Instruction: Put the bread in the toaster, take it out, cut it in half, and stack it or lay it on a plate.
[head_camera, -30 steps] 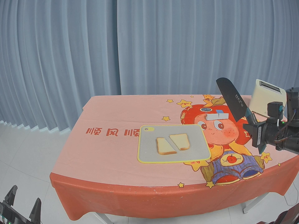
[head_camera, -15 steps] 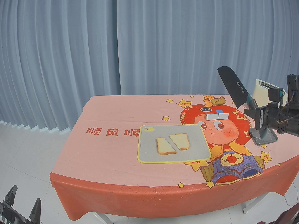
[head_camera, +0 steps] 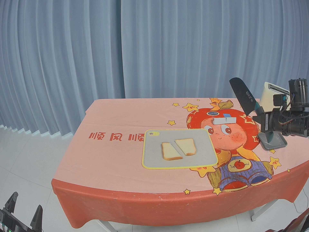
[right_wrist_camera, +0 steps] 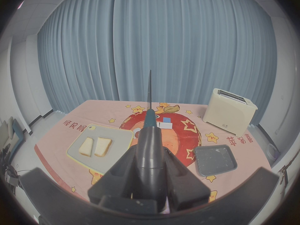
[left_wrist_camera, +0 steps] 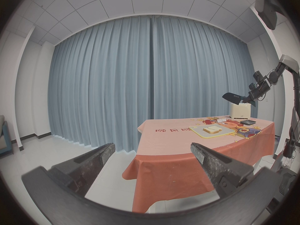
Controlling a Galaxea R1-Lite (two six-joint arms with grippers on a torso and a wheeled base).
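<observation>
Right wrist view: right fingers [right_wrist_camera: 186, 178] clenched on the knife [right_wrist_camera: 150, 119], handle mostly hidden; left fingers [left_wrist_camera: 218, 167] released.

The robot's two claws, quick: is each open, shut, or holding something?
Left gripper: open, holding nothing.
Right gripper: shut on the black-bladed, teal-handled kitchen knife.

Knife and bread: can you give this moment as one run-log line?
bread: two halves on cutting board | knife: in right gripper, above table | left gripper: open, off table | plating: not done
</observation>
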